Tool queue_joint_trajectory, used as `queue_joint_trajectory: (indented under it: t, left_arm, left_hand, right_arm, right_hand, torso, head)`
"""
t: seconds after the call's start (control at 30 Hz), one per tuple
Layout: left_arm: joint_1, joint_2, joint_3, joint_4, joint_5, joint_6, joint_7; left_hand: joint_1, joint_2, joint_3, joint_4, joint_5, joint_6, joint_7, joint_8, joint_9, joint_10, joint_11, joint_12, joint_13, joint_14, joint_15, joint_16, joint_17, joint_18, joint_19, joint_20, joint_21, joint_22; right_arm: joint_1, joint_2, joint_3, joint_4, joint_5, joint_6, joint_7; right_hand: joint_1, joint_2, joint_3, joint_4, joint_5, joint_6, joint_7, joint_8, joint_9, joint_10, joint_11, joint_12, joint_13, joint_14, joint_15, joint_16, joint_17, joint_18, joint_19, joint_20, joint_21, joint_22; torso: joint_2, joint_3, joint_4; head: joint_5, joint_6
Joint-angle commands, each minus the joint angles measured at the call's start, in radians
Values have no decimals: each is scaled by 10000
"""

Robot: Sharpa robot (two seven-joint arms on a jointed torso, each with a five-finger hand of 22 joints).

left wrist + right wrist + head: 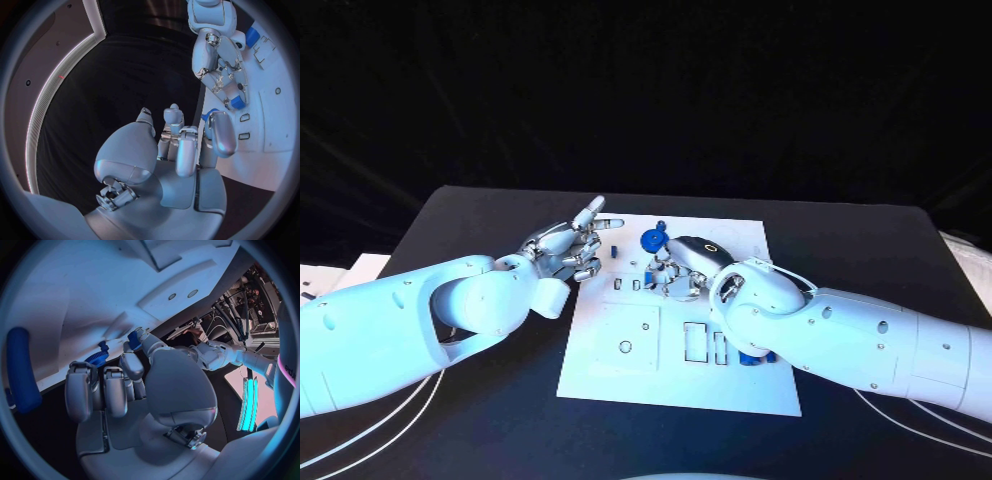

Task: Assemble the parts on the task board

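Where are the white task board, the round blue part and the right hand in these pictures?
task board (625, 375): head view, on a bare near-left area of the plate.
round blue part (652, 240): head view, on its blue disc face.
right hand (687, 262): head view, on the middle of the silver hand.

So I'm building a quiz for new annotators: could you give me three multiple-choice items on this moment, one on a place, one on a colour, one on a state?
1. Where does the task board lie?
A. on the black table
B. held up in the air
C. on the left arm

2. What colour is the round part by the right hand?
A. red
B. blue
C. yellow

3. How is the left hand?
A. wrapped round a part
B. flat under the board
C. holding nothing, one finger stretched out

Key: 1 A, the white plate rests flat on the table; 2 B, the head view shows it blue; 3 C, its fingers close on no part.
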Motion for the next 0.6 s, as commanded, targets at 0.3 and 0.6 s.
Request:
queue_joint_trajectory:
  t: [0.3,0.6]
  left_arm:
    - [15,28,9,39,72,34,154]
    - [15,31,9,42,72,65,120]
  left_hand:
    - [155,-7,-40,-70,-30,-54,7,-67,-9,-157,7,-163,-122,958,81,-116,2445,181,-167,-7,-135,-156]
    - [170,-10,-61,-86,-31,-72,6,-72,-10,-229,8,-268,-228,929,84,-168,2380,213,-256,-4,-239,-307]
  right_arm:
    - [-32,92,-9,-87,-470,352,-274]
    - [-37,131,-15,-116,-611,454,-346]
  right_hand:
    - [-64,-22,-49,-1,-51,30,-7,19,5,-59,-36,-47,-17,865,-64,-17,1717,-184,66,-20,34,295]
    - [-48,-84,-88,-26,-57,-9,3,-10,-4,-129,-31,-159,-92,863,-62,-23,1710,-177,49,-21,16,264]
  torso:
    - [-1,-5,2]
    - [-1,-2,-3]
  head:
    - [22,-32]
    - [29,-49]
